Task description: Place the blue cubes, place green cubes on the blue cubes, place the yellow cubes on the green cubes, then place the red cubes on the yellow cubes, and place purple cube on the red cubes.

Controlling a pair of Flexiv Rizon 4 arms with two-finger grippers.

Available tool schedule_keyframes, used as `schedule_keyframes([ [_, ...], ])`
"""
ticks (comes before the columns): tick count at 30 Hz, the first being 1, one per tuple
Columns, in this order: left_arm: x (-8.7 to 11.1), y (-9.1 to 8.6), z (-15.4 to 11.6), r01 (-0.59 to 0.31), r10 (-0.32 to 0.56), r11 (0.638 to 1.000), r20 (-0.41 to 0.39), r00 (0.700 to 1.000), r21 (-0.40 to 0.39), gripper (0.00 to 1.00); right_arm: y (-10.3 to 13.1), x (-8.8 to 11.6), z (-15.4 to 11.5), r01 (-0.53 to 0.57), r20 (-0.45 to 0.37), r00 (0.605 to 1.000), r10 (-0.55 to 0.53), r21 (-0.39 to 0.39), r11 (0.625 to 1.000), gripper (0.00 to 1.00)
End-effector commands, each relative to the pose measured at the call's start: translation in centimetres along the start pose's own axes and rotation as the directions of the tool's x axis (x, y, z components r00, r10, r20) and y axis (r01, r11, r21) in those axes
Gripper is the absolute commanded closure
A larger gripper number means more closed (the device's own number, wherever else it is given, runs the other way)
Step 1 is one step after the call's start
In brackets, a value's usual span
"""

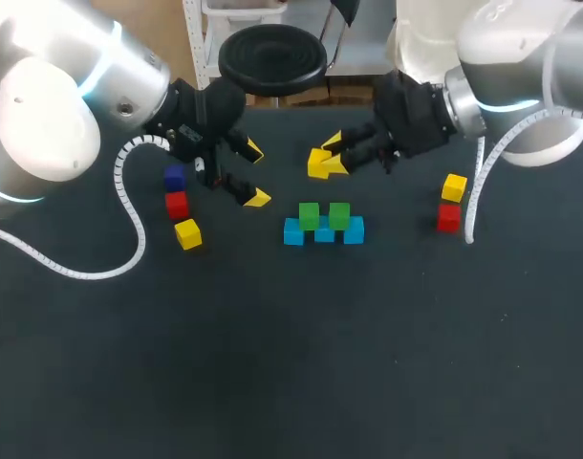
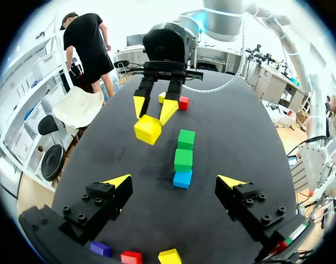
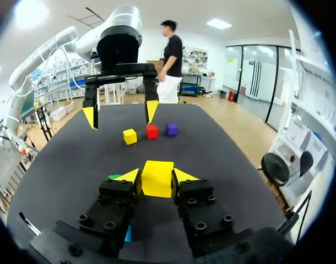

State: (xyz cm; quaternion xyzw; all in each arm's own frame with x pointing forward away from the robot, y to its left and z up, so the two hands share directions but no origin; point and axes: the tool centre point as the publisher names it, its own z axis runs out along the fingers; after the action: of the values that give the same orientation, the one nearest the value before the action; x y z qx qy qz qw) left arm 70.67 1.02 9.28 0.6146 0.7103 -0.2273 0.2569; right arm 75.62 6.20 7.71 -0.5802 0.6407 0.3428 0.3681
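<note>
My right gripper [image 1: 327,158] is shut on a yellow cube [image 1: 319,163] in the air, just behind the stack; the same cube [image 3: 157,177] shows between its fingers in the right wrist view. Three blue cubes [image 1: 324,232] lie in a row with two green cubes [image 1: 309,215] on top. My left gripper [image 1: 255,174] hangs open and empty to the left of the row. Beside the left arm lie a purple cube [image 1: 175,178], a red cube [image 1: 177,204] and a yellow cube [image 1: 187,233]. At the right lie another yellow cube [image 1: 454,187] and a red cube [image 1: 448,218].
A coiled white cable [image 1: 129,206] loops from the left arm across the black table [image 1: 291,363], and a second cable [image 1: 475,196] hangs from the right arm near the right-hand cubes. The table's near half holds nothing.
</note>
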Motion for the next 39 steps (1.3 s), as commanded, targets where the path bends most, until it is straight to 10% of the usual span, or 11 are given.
schedule_keyframes([
  [1, 0.2, -0.1, 0.0, -0.004, 0.004, 1.000, 0.006, 1.000, -0.001, 0.00, 0.7, 0.6, -0.6, -0.027, -0.002, 1.000, 0.027, -0.004, 1.000, 1.00],
  [39, 0.2, -0.1, 0.0, -0.004, 0.004, 1.000, 0.006, 1.000, -0.001, 0.00, 4.3, -0.4, -1.6, -0.154, -0.107, 0.983, 0.148, -0.045, 0.987, 1.00],
])
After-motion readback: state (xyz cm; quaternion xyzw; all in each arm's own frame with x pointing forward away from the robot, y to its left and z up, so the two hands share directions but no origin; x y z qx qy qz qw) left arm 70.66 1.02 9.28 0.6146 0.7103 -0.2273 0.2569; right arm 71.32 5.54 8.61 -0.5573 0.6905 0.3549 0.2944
